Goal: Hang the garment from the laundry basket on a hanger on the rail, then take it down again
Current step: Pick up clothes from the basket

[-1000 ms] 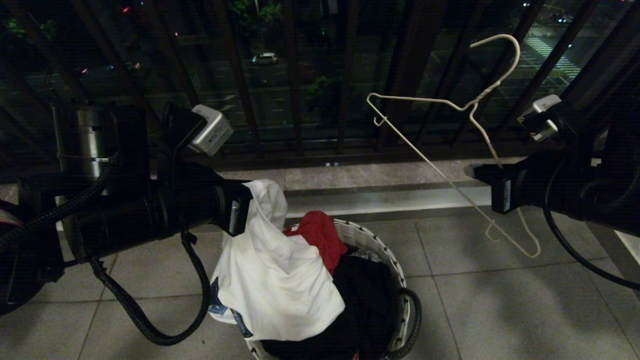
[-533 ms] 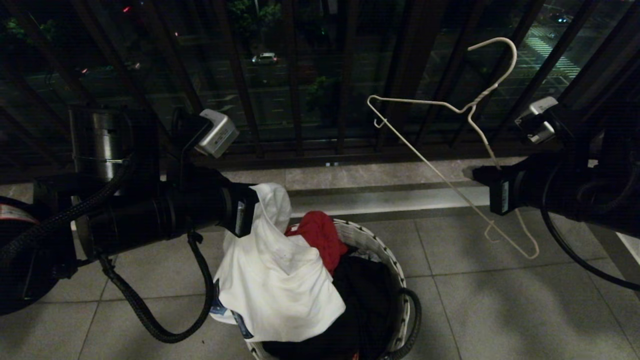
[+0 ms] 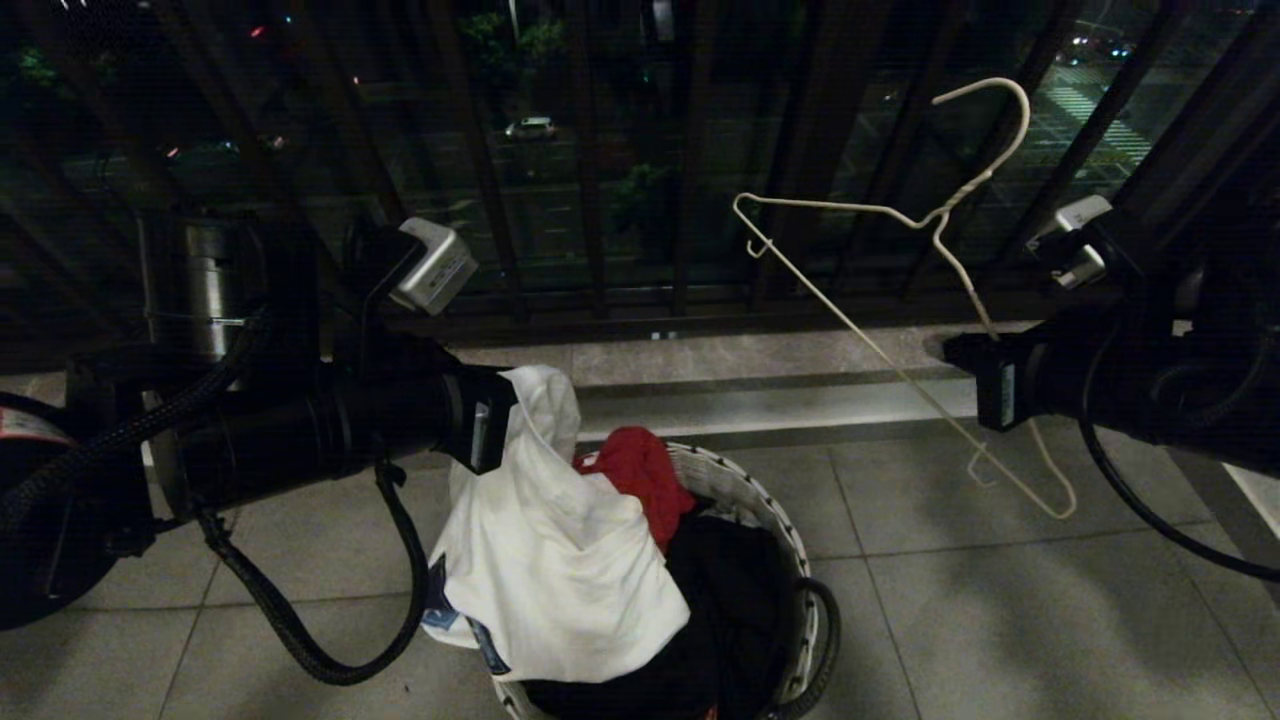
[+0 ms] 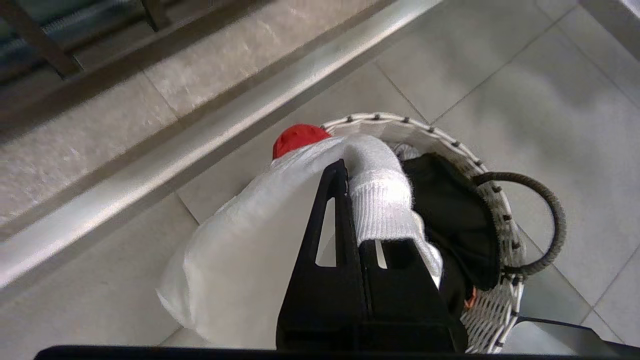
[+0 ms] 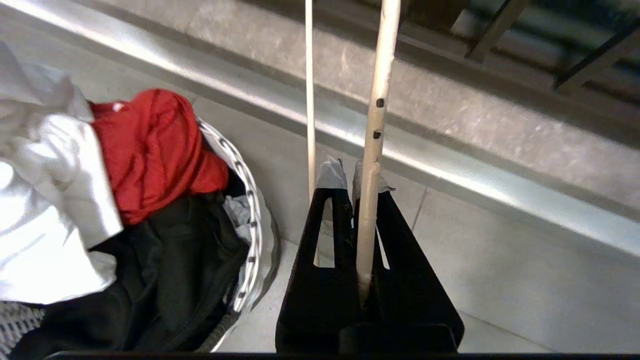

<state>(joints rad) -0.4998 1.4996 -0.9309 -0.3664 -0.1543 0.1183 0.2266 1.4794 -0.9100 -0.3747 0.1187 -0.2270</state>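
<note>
While the left hand [image 3: 492, 432] is pinched tight on the white garment [image 3: 560, 560], most of the shirt hangs down in a crumpled bunch over the near side of the laundry basket [image 3: 770, 500]. Its picture and letters are folded away, and only a bit of blue peeks out at the bottom edge. In the left wrist view the ribbed neck band of the garment [image 4: 380, 210] sits between the black fingers [image 4: 332, 220], which are closed on it.

A red cloth [image 3: 640, 475] and a black garment [image 3: 735, 600] lie in the basket, partly covered by the white shirt. The near part of the basket is cut off at the bottom of the head view. Its black loop handle [image 3: 825, 640] sticks out on the right side.

The right hand [image 3: 975, 380] is squeezed shut on the thin white hanger [image 3: 900, 365], which hangs tilted in the air, well apart from the basket. In the right wrist view one hanger wire [image 5: 372, 150] runs up between the fingers [image 5: 332, 225].

The floor [image 3: 1000, 620] has big grey tiles with a pale stone step behind. Past the step stand dark balcony bars [image 3: 590, 200], and beyond them it is night, with a street and a car too small and dim to make out well.
</note>
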